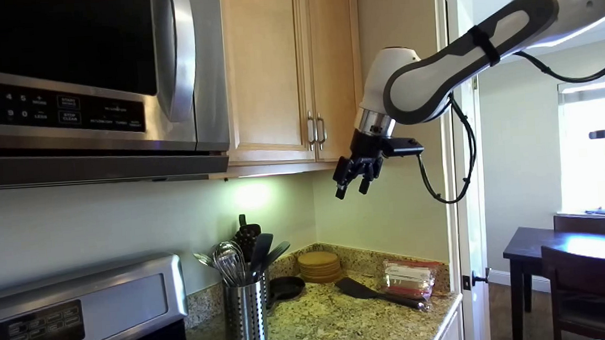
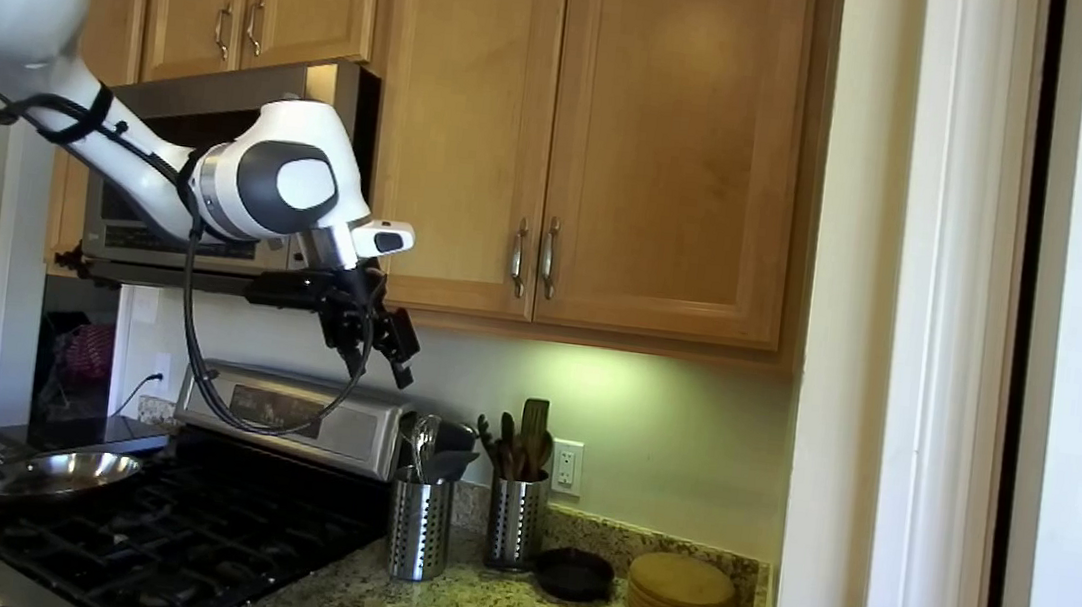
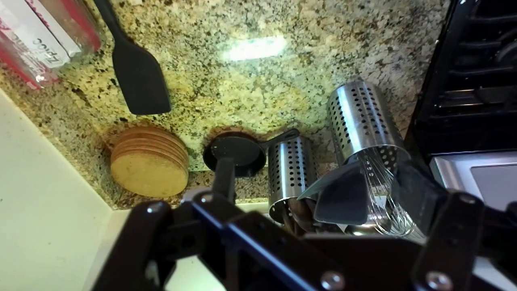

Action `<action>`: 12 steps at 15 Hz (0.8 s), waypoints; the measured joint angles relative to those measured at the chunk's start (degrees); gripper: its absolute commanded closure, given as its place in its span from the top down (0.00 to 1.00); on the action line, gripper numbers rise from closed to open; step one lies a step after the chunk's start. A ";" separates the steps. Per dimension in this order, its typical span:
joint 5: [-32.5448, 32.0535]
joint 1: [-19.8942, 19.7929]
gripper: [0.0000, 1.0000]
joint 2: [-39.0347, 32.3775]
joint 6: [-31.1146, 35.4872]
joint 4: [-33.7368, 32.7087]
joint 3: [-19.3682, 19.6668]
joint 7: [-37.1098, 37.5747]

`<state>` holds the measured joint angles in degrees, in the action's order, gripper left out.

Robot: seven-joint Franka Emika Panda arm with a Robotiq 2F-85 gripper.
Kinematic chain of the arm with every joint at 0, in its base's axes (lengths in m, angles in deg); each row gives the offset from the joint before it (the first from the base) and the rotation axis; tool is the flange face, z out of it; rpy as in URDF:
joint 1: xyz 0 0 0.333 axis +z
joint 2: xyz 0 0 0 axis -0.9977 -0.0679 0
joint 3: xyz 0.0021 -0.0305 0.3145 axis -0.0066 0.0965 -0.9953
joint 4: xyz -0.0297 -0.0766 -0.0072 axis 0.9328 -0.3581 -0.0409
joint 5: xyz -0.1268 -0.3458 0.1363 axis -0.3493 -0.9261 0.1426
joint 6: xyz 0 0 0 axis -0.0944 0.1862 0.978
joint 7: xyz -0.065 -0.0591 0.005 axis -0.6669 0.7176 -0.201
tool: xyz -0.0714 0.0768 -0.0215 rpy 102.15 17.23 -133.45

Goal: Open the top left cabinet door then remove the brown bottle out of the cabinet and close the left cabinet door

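The black, two-fingered claw [image 1: 352, 189] hangs spread wide. The tall honey-coloured wooden left door [image 2: 464, 125], with a slim silver handle [image 2: 519, 258] near its right edge, is closed on the light wooden cabinet [image 2: 647, 345] above the speckled stone counter [image 1: 338, 320]. How near the claw is, I can't say.

Two utensil holders [image 2: 419, 532] — one microwave [image 1: 87, 88] (and one black skillet [image 2: 575, 576]).

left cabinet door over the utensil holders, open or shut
Shut: in both exterior views, the left cabinet door sits flush beside the matching right door, with no interior showing.
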<state>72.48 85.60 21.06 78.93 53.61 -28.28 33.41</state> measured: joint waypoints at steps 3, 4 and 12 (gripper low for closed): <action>0.00 0.00 1.00 -0.07 0.00 0.14 0.01 -0.01; 0.00 0.00 1.00 -0.09 0.00 0.14 0.00 -0.02; -0.56 -1.01 1.00 -0.26 2.61 -3.11 0.14 0.06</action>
<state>71.92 84.59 20.81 81.54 50.50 -28.14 33.47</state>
